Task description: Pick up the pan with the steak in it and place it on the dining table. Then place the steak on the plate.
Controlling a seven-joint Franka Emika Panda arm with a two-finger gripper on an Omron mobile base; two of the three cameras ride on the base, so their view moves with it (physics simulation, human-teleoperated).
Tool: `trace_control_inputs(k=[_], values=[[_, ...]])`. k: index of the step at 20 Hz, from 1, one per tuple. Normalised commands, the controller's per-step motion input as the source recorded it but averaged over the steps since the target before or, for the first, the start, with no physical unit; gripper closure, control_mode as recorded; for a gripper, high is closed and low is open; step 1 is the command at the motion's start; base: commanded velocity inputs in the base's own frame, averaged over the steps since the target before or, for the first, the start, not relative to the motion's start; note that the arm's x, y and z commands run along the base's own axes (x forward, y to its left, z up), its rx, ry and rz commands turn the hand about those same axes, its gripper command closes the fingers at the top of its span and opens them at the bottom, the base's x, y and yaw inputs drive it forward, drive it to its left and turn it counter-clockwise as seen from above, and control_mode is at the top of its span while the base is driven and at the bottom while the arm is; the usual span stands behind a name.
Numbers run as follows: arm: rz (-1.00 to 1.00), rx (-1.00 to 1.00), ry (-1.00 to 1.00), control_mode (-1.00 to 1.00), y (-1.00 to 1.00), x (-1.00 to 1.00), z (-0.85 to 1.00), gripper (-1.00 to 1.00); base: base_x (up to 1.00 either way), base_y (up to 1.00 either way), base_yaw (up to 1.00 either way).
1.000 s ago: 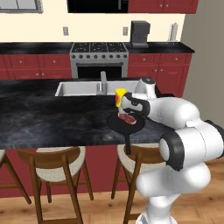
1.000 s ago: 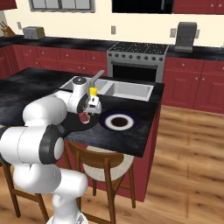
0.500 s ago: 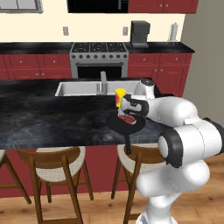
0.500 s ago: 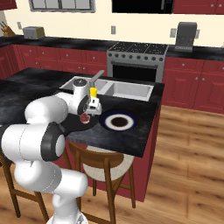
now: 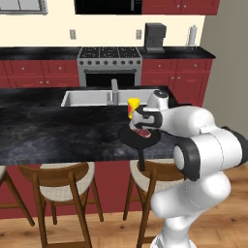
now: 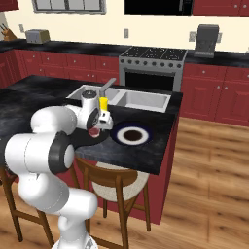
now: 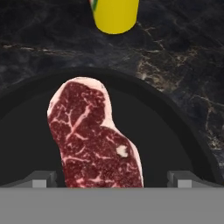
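The white arm rises from the base at the near side, its thick dark-jointed elbow bent high and its forearm reaching forward and inward; the wrist turns the hand downward, so the gripper [image 5: 141, 130] points down; in the right base view the gripper [image 6: 96, 132] hangs at the end of the folded forearm, well out ahead of the shoulder; in the hand view its two small grey fingertips [image 7: 40, 178] stand far apart at the left and right of the lower edge, jaws spread wide with nothing clamped between them; the gripper [image 7: 112, 179] looks straight down.
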Motion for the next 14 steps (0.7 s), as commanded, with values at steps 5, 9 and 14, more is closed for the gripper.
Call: trace_control_inputs(k=[5,9,14], values=[[0.0,0.0,0.0,-1.0,0.07,0.0,-0.07,-1.0,0.0,0.0,0.0],[0.0,0.0,0.0,-1.0,0.0,0.0,-0.01,-1.0,0.0,0.0,0.0],[0.0,-0.01,0.0,-1.0,0.0,0.0,-0.11,-1.0,0.0,0.0,0.0]])
